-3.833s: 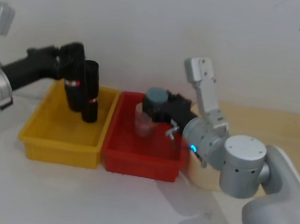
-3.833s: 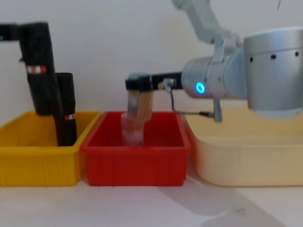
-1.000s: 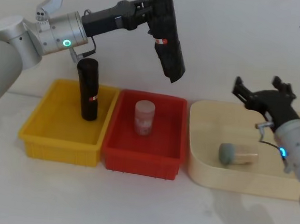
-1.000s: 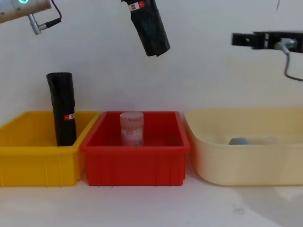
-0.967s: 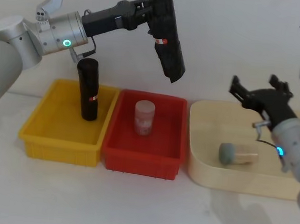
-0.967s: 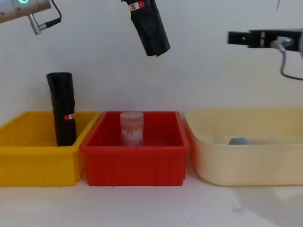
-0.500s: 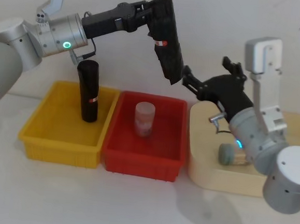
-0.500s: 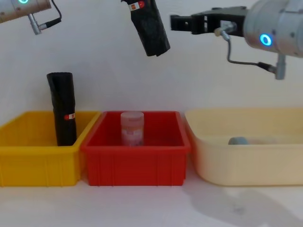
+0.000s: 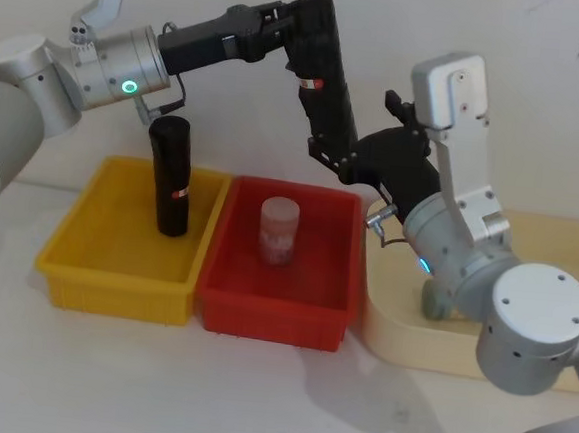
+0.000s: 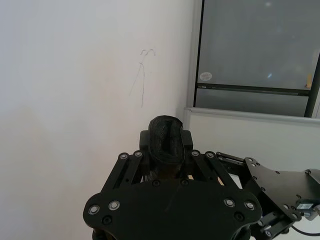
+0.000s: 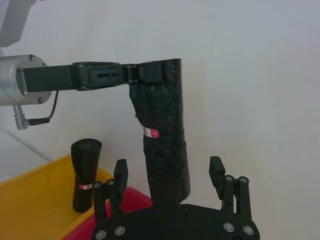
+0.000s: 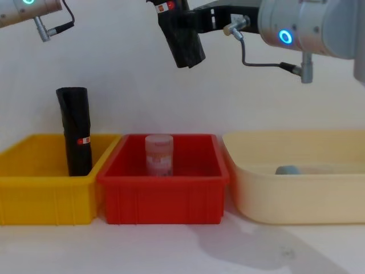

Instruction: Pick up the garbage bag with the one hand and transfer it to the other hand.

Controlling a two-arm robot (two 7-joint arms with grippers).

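Observation:
The garbage bag [image 9: 325, 84], a thick black roll with a small white-and-red label, hangs tilted in the air above the red bin. My left gripper [image 9: 289, 26], on the green-ring arm, is shut on its upper end; the left wrist view has the roll's end [image 10: 167, 131] clamped between the fingers. My right gripper [image 11: 168, 164], on the blue-ring arm, is open and straddles the roll's lower part [image 11: 165, 145], with a gap on each side. In the head view the right gripper [image 9: 348, 131] sits at the bag's lower end.
A slimmer black roll [image 9: 170, 177] stands in the yellow bin [image 9: 85, 271]. The red bin [image 9: 233, 302] holds a pink jar [image 9: 279, 228]. A beige tub [image 12: 296, 194] at the right holds a blue-capped item [image 12: 288, 170]. A white wall is close behind.
My right arm swung left from above the beige tub until its open gripper came around the bag's lower end. The left arm and the bag stayed still.

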